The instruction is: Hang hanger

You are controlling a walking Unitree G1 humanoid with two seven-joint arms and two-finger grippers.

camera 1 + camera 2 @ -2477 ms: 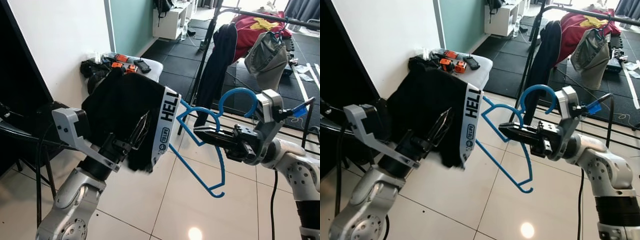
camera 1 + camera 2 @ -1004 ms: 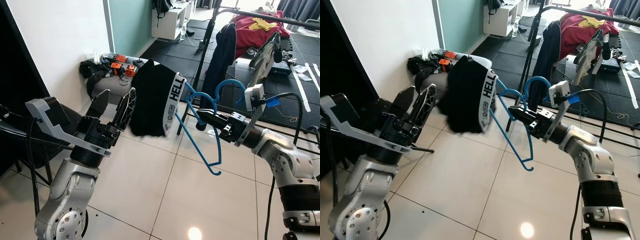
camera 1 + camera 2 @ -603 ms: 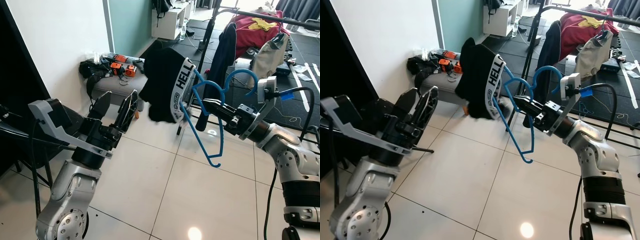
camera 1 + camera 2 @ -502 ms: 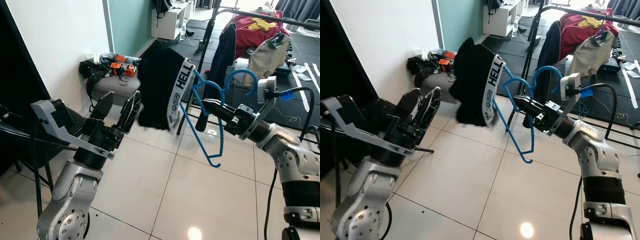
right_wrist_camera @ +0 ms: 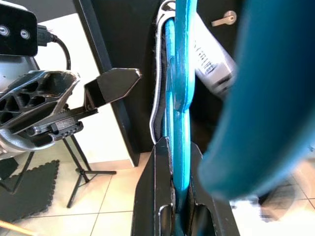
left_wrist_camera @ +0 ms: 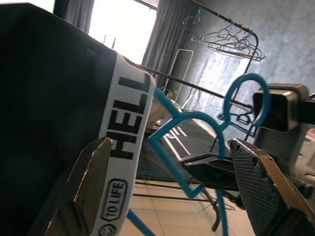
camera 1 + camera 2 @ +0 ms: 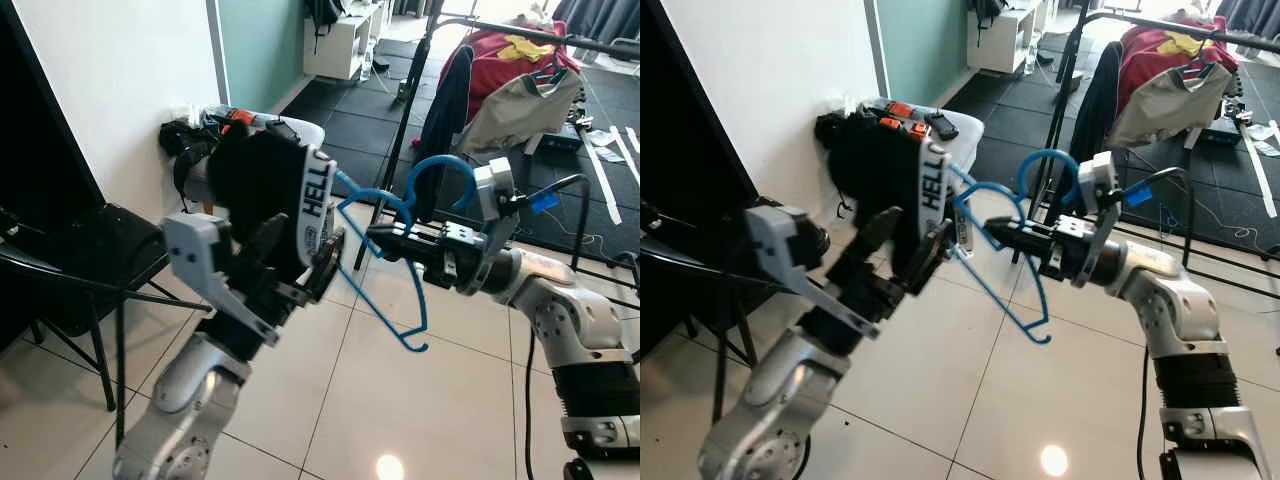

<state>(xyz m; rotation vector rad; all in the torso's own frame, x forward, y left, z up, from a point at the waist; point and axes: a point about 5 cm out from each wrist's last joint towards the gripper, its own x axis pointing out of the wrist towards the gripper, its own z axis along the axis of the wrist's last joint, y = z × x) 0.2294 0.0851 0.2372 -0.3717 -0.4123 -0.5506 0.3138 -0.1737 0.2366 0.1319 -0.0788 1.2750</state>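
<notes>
Head stereo pair looks forward and down over both arms at the tiled floor (image 7: 330,390), sharing the blue hanger (image 7: 385,250) and clothes rack (image 7: 1140,25). Left wrist camera looks along its fingers (image 6: 91,182), close on the hanger. Right wrist camera sits tight against the hanger, facing the left gripper (image 5: 106,91).

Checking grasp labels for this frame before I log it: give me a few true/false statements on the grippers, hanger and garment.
1. The right gripper is shut on the blue hanger. True.
2. The left gripper has its jaws closed on the black garment. False: its jaws stand open beside it.
3. The garment hangs on the hanger. True.
4. The hanger's hook is already over the clothes rack rail. False: it is beside the right gripper, apart from the rack.
</notes>
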